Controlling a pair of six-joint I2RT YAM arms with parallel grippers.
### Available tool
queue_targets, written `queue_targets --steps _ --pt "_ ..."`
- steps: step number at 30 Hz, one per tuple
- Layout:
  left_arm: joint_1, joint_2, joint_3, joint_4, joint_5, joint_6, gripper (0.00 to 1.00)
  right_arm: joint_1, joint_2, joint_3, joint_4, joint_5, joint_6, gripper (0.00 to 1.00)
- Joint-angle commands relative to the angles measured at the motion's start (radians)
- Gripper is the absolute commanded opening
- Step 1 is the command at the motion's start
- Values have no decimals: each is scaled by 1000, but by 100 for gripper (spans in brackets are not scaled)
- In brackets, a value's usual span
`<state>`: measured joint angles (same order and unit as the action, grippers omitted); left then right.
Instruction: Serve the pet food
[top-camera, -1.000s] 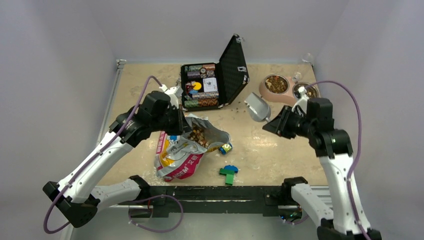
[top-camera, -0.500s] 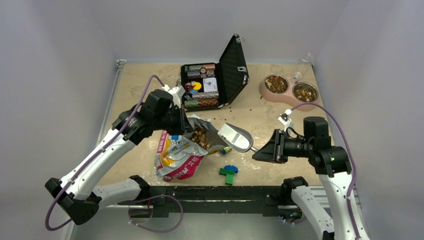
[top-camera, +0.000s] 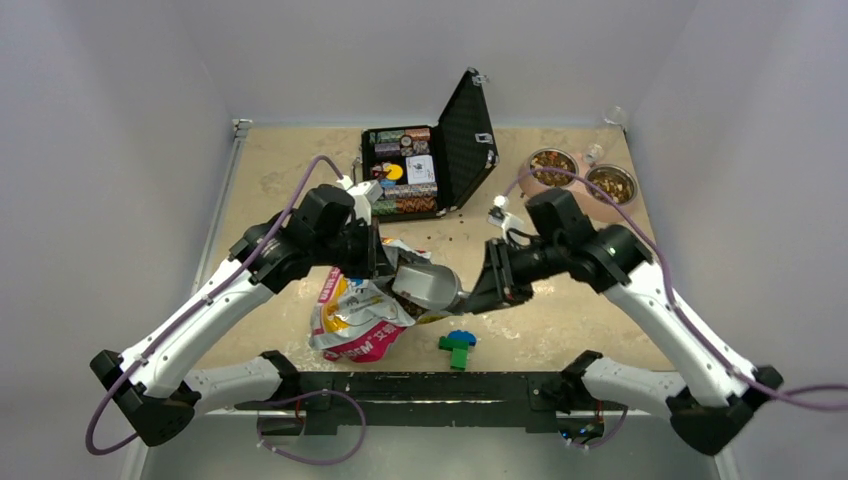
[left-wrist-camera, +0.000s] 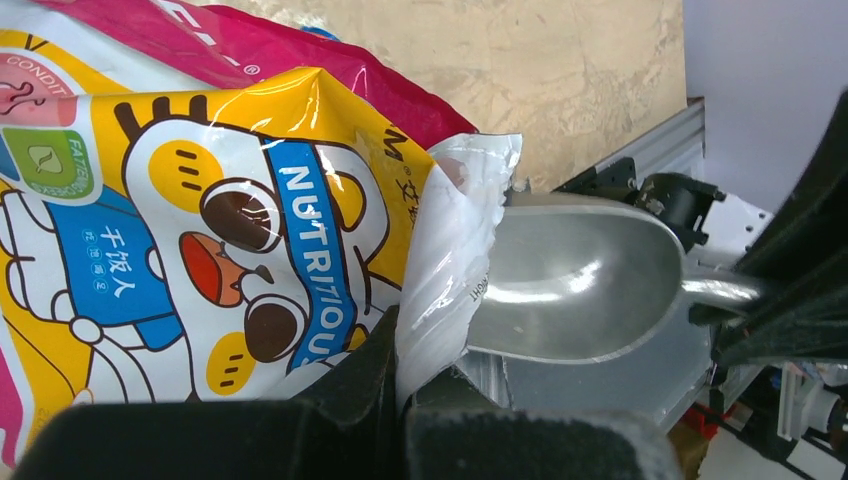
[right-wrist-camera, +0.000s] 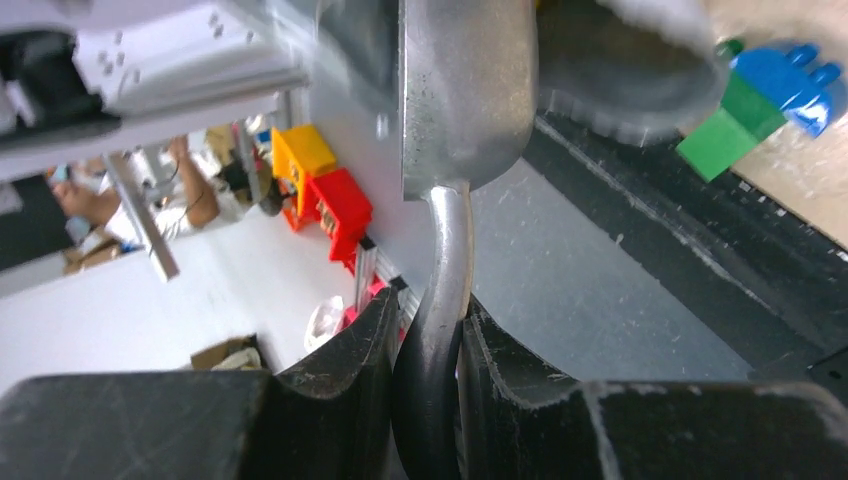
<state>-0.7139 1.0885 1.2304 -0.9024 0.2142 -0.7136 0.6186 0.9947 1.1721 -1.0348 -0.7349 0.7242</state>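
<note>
The pet food bag (top-camera: 352, 322), pink, yellow and white, lies on the table with its mouth held up. My left gripper (top-camera: 377, 256) is shut on the bag's torn white edge (left-wrist-camera: 450, 250). My right gripper (top-camera: 484, 292) is shut on the handle (right-wrist-camera: 447, 250) of a grey metal scoop (top-camera: 427, 285). The scoop's bowl sits in the bag's mouth and hides the kibble there. In the left wrist view the scoop (left-wrist-camera: 580, 280) looks empty. Pet food (top-camera: 553, 167) fills both cups of the pink double bowl (top-camera: 580, 196) at the back right.
An open black case (top-camera: 468, 135) with game pieces stands at the back middle. A few loose kibble bits (top-camera: 448, 222) lie in front of it. A green and blue toy block (top-camera: 458, 346) lies near the front edge, just right of the bag.
My right arm has carried the scoop from near the bowls down and left into the bag's mouth. My left gripper has shifted slightly right, still holding the bag's edge.
</note>
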Motion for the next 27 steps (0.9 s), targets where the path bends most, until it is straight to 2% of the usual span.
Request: queue_targets --steps 1,3,5,7,10,13,15,18,20,23,25,27 --pt "-51 -14 52 75 144 -19 0 53 227 257 -107 253 7 0" --pt "-52 -27 48 65 129 -23 0 64 334 396 -230 338 -59 0" --pt "-52 -45 44 63 101 -21 0 84 426 503 -361 493 -124 0" --pt "-52 -57 44 62 82 -23 0 106 465 512 -430 562 -175 0" --pt "-52 -66 35 76 80 -41 0 157 504 444 -383 526 -199 0" --pt "-52 -65 27 99 81 -44 0 223 605 415 -263 475 -171 0" --pt "-52 -52 41 89 72 -34 0 271 728 492 -214 475 -151 0" --pt "-50 -30 70 69 59 -21 0 324 931 734 -177 461 -151 0" --pt "-50 -18 90 58 54 -11 0 329 991 817 -93 366 -161 0" --pt "-50 -5 114 32 41 3 0 301 921 750 106 201 -160 0" --pt "-50 -10 122 11 11 6 0 248 802 569 362 -12 -89 0" --pt "-50 -37 123 -8 -50 6 0 182 662 281 715 -161 118 0"
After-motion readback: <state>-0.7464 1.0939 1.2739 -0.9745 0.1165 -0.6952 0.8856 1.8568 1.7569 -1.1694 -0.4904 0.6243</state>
